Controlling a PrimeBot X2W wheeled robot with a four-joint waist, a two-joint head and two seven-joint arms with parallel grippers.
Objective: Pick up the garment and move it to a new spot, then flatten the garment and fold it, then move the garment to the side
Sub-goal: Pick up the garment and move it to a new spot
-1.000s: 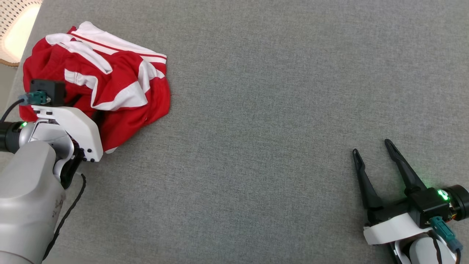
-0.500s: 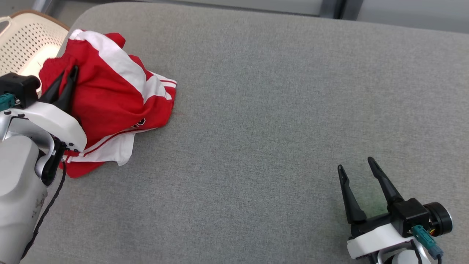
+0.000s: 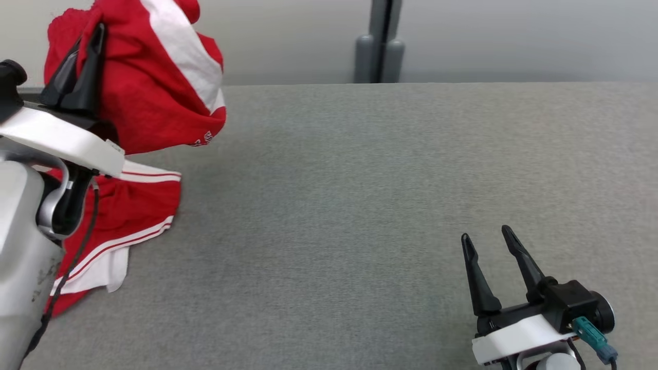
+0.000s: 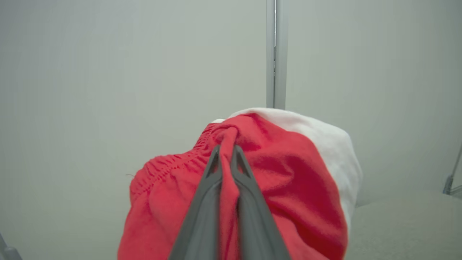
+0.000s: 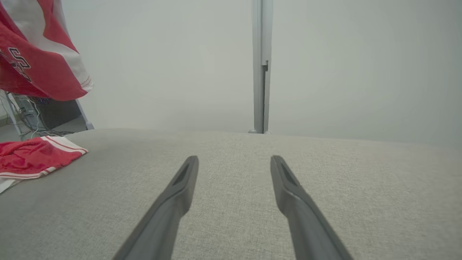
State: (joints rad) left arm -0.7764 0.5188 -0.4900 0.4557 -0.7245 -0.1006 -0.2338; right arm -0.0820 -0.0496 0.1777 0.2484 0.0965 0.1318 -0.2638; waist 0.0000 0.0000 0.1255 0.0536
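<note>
You are looking at a grey fabric surface (image 3: 360,205) under a pale wall (image 3: 514,36) with 1 post (image 3: 379,46). The left gripper (image 4: 224,148) is pinching the garment (image 3: 159,97), holding most of it aloft, its lower end lying at the surface's left. The right gripper (image 3: 486,235) is sitting spread, well apart from it.

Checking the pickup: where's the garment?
Head view, far left: the garment hangs pinched in the left gripper, its lower end lying on the grey surface.
</note>
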